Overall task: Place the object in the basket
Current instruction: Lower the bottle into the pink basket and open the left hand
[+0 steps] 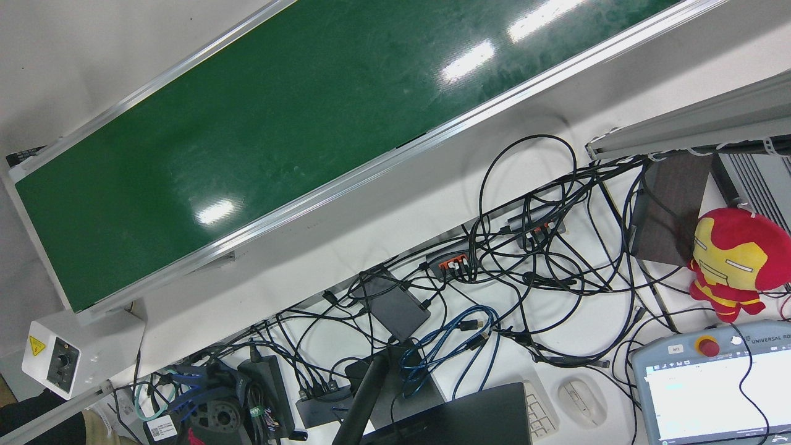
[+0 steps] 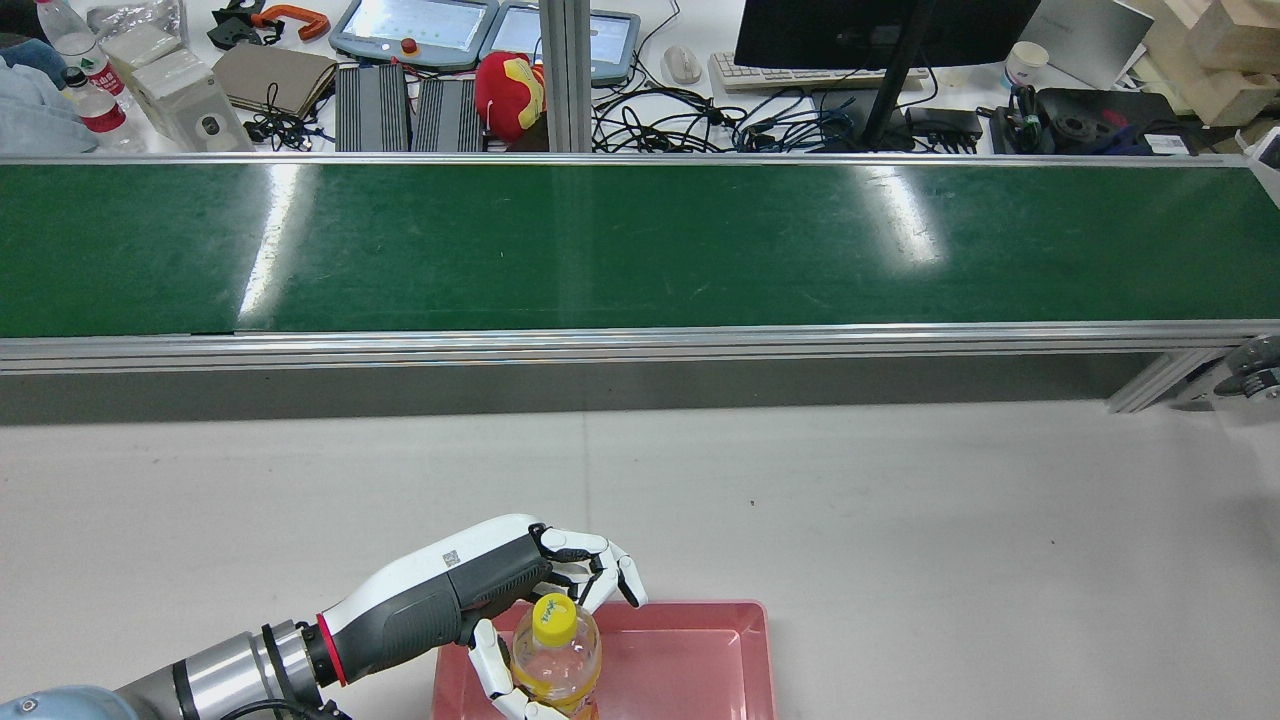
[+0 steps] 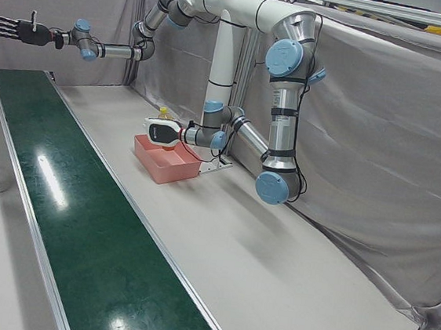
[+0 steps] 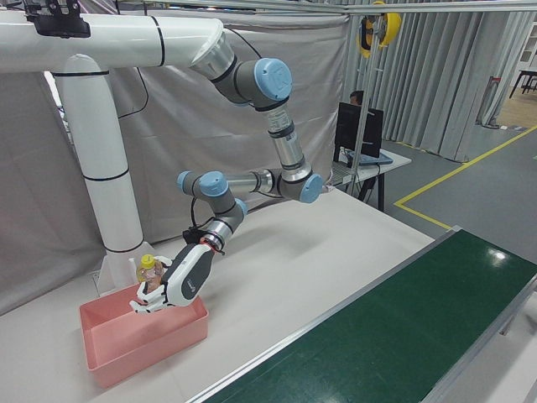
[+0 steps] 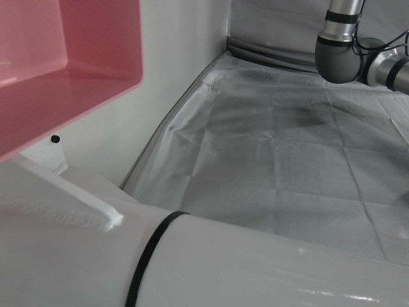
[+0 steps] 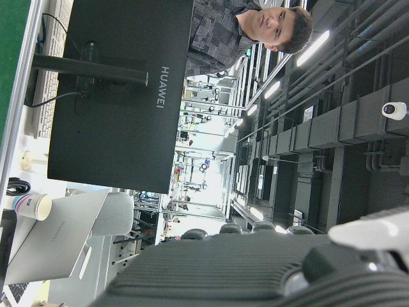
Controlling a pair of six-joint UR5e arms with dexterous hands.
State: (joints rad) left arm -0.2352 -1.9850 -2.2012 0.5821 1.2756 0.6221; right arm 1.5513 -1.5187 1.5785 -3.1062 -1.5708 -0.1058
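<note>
A clear bottle [image 2: 556, 662] with a yellow cap and orange drink stands upright in my left hand [image 2: 545, 585], whose fingers wrap around it. Hand and bottle are over the left end of the pink basket [image 2: 700, 655] on the white table. The right-front view shows the bottle [image 4: 148, 274] in the hand [image 4: 161, 295] just above the basket [image 4: 147, 344]. The left-front view shows the same bottle [image 3: 163, 114] and basket [image 3: 167, 166]. My right hand [image 3: 12, 28] is open with fingers spread, held high beyond the far end of the belt.
The long green conveyor belt [image 2: 640, 245] runs across beyond the table, and its aluminium rail [image 2: 640, 340] borders the table. A desk behind it carries a monitor [image 2: 885, 35], cables and a red plush toy [image 2: 510, 90]. A grey curtain [image 3: 368, 110] hangs behind the arms.
</note>
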